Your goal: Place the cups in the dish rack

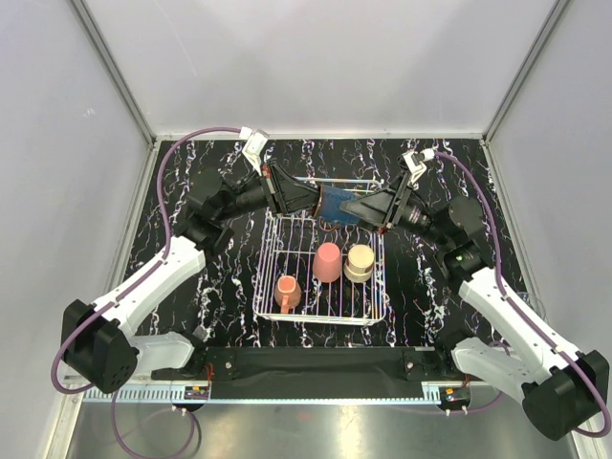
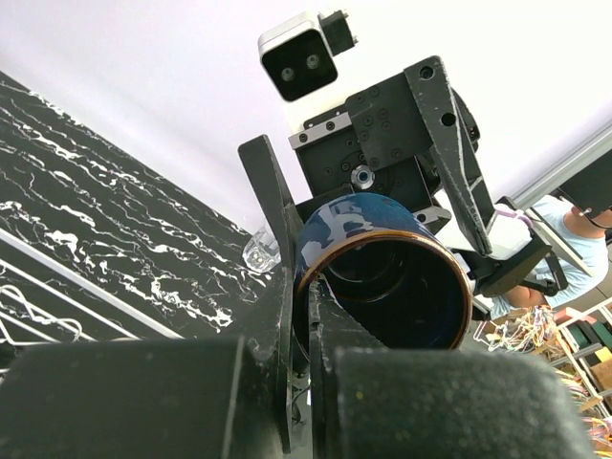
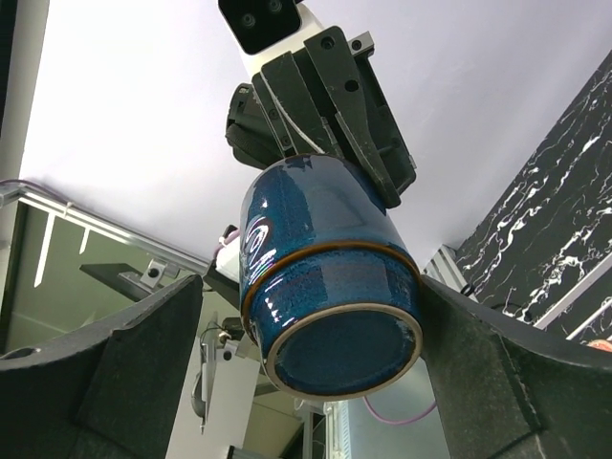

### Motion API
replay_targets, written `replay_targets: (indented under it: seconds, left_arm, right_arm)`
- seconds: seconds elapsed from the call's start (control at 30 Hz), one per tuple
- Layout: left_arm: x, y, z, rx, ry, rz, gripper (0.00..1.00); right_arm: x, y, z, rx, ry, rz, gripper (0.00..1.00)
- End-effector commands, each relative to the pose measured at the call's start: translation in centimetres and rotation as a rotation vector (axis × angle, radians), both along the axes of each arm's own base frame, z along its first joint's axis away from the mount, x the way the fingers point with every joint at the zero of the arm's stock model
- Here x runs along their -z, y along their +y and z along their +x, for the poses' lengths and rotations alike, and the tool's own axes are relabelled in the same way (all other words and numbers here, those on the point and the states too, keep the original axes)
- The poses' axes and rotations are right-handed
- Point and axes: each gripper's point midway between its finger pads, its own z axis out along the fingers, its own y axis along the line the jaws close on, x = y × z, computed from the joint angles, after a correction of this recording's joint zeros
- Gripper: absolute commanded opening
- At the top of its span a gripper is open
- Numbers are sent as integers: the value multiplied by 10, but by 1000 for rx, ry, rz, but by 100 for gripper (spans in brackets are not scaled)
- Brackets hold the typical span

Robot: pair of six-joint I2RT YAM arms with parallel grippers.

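The dark blue cup (image 1: 335,204) hangs on its side above the far end of the white wire dish rack (image 1: 272,314). My left gripper (image 1: 320,201) is shut on the cup's rim (image 2: 382,258), one finger inside and one outside, as the left wrist view (image 2: 298,287) shows. My right gripper (image 1: 348,207) is open, its fingers on either side of the cup's base (image 3: 325,277) with a gap on the left side. In the rack stand the pink tumbler (image 1: 328,261), the cream cup (image 1: 360,262) and the orange handled mug (image 1: 287,290). One clear glass (image 2: 260,251) lies on the table.
The black marbled table (image 1: 191,182) is boxed in by white walls on three sides. The rack's wires (image 2: 57,287) show at the lower left of the left wrist view. Both arms reach inward over the rack's far end.
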Motion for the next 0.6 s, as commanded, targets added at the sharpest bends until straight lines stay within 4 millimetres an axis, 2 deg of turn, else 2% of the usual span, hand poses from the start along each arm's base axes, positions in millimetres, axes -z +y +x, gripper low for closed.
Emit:
replay_targets:
  seconds: [0.0, 0.07, 0.23, 0.4, 0.47, 0.57]
  left_arm:
    - [-22, 3, -5, 8, -81, -59, 0]
    - [-22, 3, -5, 9, -81, -59, 0]
    - [-20, 2, -5, 12, -80, -57, 0]
    - [-19, 2, -4, 12, -77, -55, 0]
    - [-18, 2, -3, 12, -75, -54, 0]
    - [-19, 2, -4, 12, -79, -56, 0]
  right_arm:
    - [-28, 0, -12, -16, -83, 65, 95]
    - [-27, 2, -13, -20, -80, 66, 93]
    - [-31, 3, -13, -24, -83, 74, 79]
    - [-37, 4, -14, -26, -88, 82, 75]
    - [-35, 5, -11, -22, -80, 76, 69]
    - [-36, 5, -10, -13, -77, 72, 68]
